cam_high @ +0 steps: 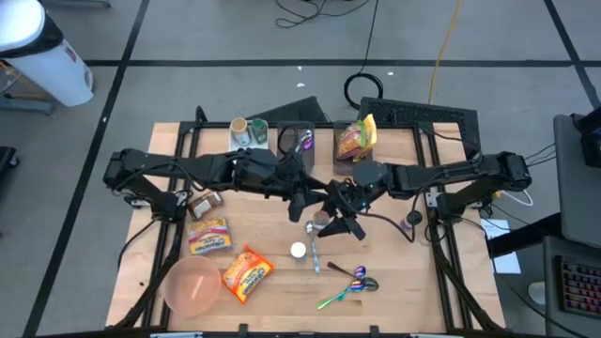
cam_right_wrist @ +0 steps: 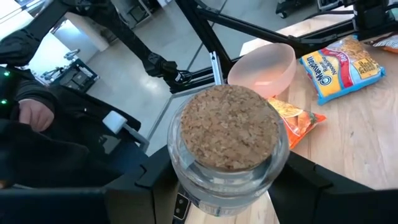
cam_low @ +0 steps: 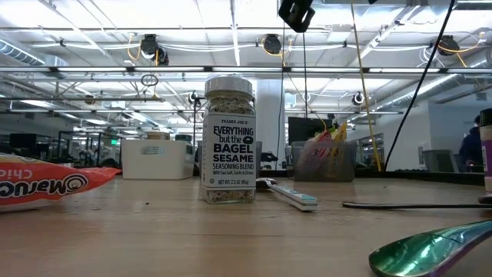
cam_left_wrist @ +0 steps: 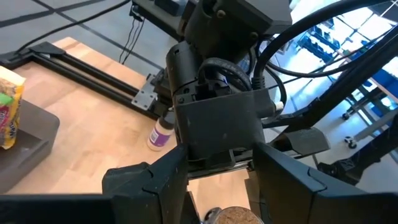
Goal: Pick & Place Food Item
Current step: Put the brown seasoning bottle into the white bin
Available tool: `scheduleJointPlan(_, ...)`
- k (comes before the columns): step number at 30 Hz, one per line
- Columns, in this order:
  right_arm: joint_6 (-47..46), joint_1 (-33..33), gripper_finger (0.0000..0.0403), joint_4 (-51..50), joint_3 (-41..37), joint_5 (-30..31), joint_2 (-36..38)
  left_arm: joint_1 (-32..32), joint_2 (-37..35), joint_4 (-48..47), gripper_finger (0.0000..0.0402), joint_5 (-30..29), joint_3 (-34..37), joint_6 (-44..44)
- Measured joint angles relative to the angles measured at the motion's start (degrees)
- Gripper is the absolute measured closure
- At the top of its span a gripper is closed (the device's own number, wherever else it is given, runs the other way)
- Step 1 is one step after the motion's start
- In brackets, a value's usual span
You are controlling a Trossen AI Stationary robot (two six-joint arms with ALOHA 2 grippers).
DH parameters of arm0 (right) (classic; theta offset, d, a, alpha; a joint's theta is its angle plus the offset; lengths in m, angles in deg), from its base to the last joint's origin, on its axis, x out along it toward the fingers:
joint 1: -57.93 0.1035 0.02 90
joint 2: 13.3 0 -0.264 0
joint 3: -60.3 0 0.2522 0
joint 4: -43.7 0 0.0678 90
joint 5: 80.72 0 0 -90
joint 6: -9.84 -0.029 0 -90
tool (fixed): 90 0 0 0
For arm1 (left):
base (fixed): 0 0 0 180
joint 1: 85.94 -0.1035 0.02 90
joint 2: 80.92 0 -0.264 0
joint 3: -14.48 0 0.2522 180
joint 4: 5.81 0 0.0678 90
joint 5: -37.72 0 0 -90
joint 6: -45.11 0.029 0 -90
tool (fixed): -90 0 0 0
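1. Jar [cam_right_wrist: 227, 134] with the cork lid: it sits between the right gripper's [cam_right_wrist: 227, 182] fingers, and they look clamped on its glass sides. From above, that puts it just past the white-capped shaker [cam_high: 299, 250], a bit to the right, mid-table.
2. Left gripper [cam_high: 302, 199] is nose to nose with the right one, just behind the shaker. Its own camera only catches a sliver of cork at the frame edge, so I honestly can't tell whether it's gripping anything.
3. Spoons [cam_high: 352, 282] lie in front of the shaker, to its right.
4. Orange snack bag [cam_high: 246, 274] is just left of the shaker, with the pink bowl [cam_high: 192, 284] touching the bag's far side.
5. Blue-and-yellow noodle pack [cam_high: 208, 237] is farther left of the shaker, behind the bowl.
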Motion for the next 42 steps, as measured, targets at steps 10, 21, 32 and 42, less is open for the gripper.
scheduleJointPlan(10, -0.48, -1.03, 0.0216, 0.14, 0.0, 0.79, 0.02, 0.32, -1.21, -0.03, 0.0215, 1.63, 0.04, 0.36)
scheduleJointPlan(21, -2.08, -2.87, 0.0216, 1.27, 0.0, 0.58, 0.02, 1.32, -1.81, -1.95, 0.0216, -0.75, 0.09, 0.68)
scheduleJointPlan(32, -1.87, -0.85, 0.0216, 1.27, 0.0, 0.66, 0.02, 0.18, -1.68, -2.57, 0.0216, -1.78, 0.09, 1.89)
scheduleJointPlan(42, -1.76, -1.01, 0.0216, 4.52, 0.0, 0.65, 0.02, -0.76, 0.45, -4.54, 0.0215, -0.03, 0.0, -0.65)
